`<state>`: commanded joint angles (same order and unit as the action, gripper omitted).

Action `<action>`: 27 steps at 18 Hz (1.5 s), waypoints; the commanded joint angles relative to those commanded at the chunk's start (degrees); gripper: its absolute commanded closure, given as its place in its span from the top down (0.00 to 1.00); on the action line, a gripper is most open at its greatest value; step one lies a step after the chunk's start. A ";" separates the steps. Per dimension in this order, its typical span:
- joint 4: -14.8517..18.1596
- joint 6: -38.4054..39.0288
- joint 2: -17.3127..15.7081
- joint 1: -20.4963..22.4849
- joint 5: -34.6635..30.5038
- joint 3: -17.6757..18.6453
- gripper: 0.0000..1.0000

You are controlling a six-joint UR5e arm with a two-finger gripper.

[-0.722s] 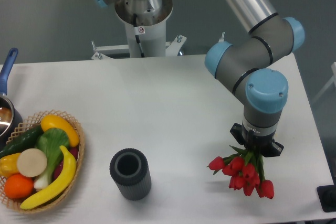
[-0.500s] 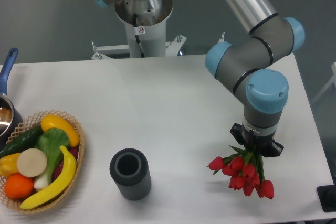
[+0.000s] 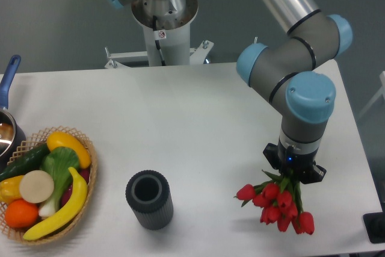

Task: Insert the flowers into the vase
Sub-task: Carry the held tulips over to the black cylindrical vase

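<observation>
My gripper [image 3: 293,176] is clamped on the green stems of the red tulip bunch [image 3: 274,203], buds hanging below it and fanning slightly left. The short dark grey ribbed cylinder vase [image 3: 148,199] stands upright on the white bench [image 3: 180,118], well off to the left of my gripper in the top view, mouth open upward. Tulips look soft; the vase rigid with a thick rim.

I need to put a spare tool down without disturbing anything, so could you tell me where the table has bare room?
The broad white stretch from the vase back to the arm's base is bare, as is the gap between the vase and the flowers. The left edge is crowded by the basket and pot; the gripper occupies the right front.
</observation>
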<state>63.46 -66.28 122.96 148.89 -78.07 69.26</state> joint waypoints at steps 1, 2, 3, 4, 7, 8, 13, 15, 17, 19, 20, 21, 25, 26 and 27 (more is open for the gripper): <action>-0.09 0.97 0.00 0.00 2.64 -0.53 0.00; -0.17 2.63 0.00 0.00 5.36 -1.06 0.00; -0.78 4.38 0.00 0.00 8.26 -1.15 0.00; -1.75 5.79 0.00 0.09 11.86 -1.15 0.00; -3.34 8.43 0.17 1.14 27.48 -0.97 0.00; -4.12 9.75 0.18 1.58 33.37 -0.97 0.00; -13.25 17.75 -0.61 1.06 42.03 -0.80 0.00; -15.20 19.34 -2.19 1.06 45.71 -0.53 0.00; -15.29 19.78 -4.21 1.14 48.18 -0.27 0.00; -15.29 19.78 -5.36 1.23 49.68 -0.18 0.00; -15.38 19.78 -5.54 1.41 51.16 -0.27 0.00; -15.38 19.78 -5.97 1.58 52.75 -0.18 0.00; -15.47 19.61 -7.21 1.23 56.53 -0.18 0.00; -15.56 19.61 -7.21 1.06 57.76 -0.09 0.00; -16.08 19.61 -7.21 0.88 59.16 0.08 0.00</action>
<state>47.38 -46.67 115.75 149.77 -18.91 69.34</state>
